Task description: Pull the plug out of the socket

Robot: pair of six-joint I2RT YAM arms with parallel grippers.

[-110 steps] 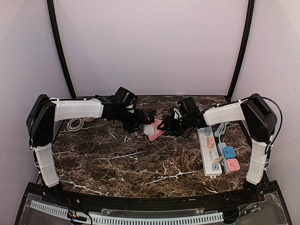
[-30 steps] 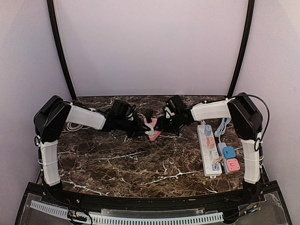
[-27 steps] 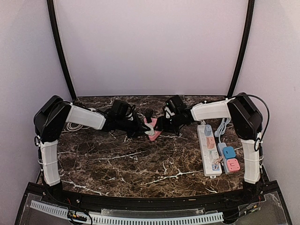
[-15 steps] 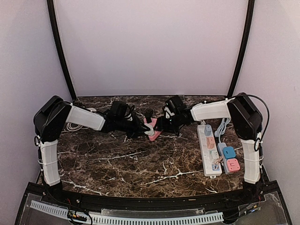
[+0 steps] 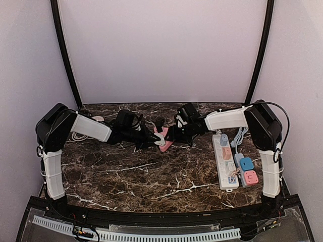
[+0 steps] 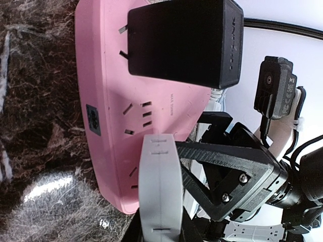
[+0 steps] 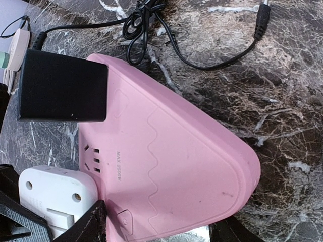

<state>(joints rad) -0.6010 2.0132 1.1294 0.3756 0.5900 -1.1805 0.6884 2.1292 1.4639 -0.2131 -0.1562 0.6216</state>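
Mid-counter [image 5: 151, 176], the left fingers [image 5: 151, 137] were clamped on the white plug [image 7: 53, 194]. The right fingers [image 5: 173, 134] gripped the pink socket [image 7: 176, 166] from the opposite side, pinning it flat on the marble. The plug sat tight against the socket's face, and whether its prongs were out could not be told. A black adapter [image 7: 63, 92] was plugged in just beside it.

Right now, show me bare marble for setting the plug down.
Free: the front-centre marble, from its near edge back to the pink socket block and right to the white power strip. Crowded: back centre, where the left fingers grip the white plug and the right fingers clamp the block.
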